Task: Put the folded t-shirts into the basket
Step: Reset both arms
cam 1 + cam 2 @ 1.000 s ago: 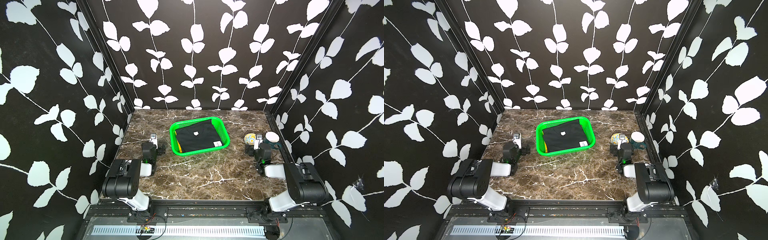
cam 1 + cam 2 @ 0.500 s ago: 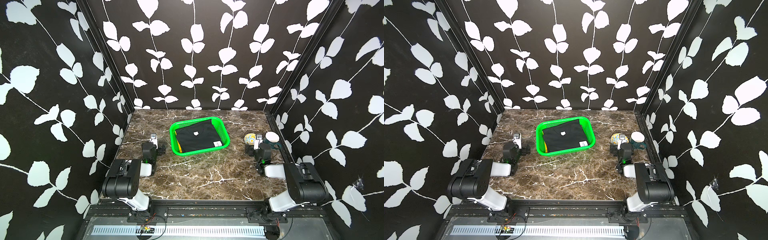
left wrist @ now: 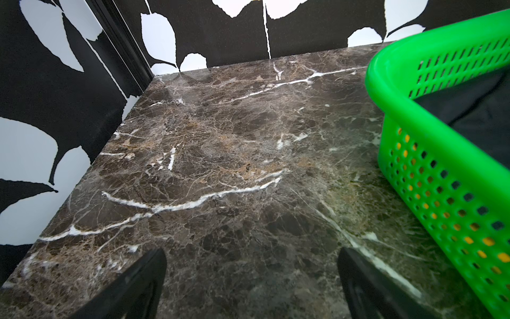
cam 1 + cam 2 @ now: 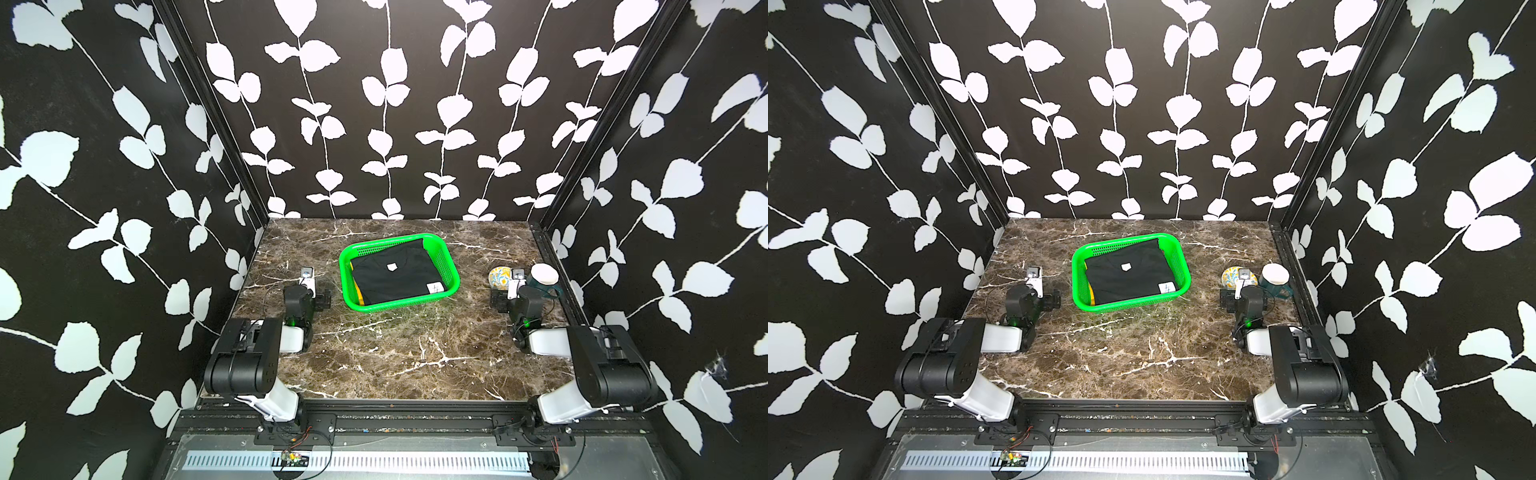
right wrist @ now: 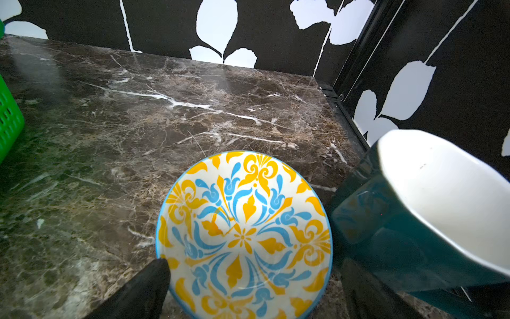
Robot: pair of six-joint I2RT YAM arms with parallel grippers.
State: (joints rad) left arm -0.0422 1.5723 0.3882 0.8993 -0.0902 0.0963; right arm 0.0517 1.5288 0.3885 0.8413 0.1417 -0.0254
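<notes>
The green basket [image 4: 451, 266] [image 4: 1077, 286] stands at the middle back of the marble table in both top views. A black folded t-shirt [image 4: 392, 276] [image 4: 1127, 276] with a small white tag lies on top inside it. A yellow-orange t-shirt [image 4: 358, 293] peeks out under the black one's left edge and shows through the basket's holes [image 3: 469, 241]. My left gripper [image 3: 251, 252] is open over bare marble, with the basket [image 3: 430, 154] just to its side. My right gripper [image 5: 255, 265] is open and holds nothing; its fingers stand on either side of a patterned bowl's near edge.
A blue-and-yellow patterned bowl [image 5: 242, 229] [image 4: 498, 277] and a teal mug [image 5: 386, 234] [image 4: 543, 276] with a white inside sit at the right edge, close to the right arm [image 4: 528, 303]. Leaf-patterned walls close in three sides of the table [image 4: 395, 353].
</notes>
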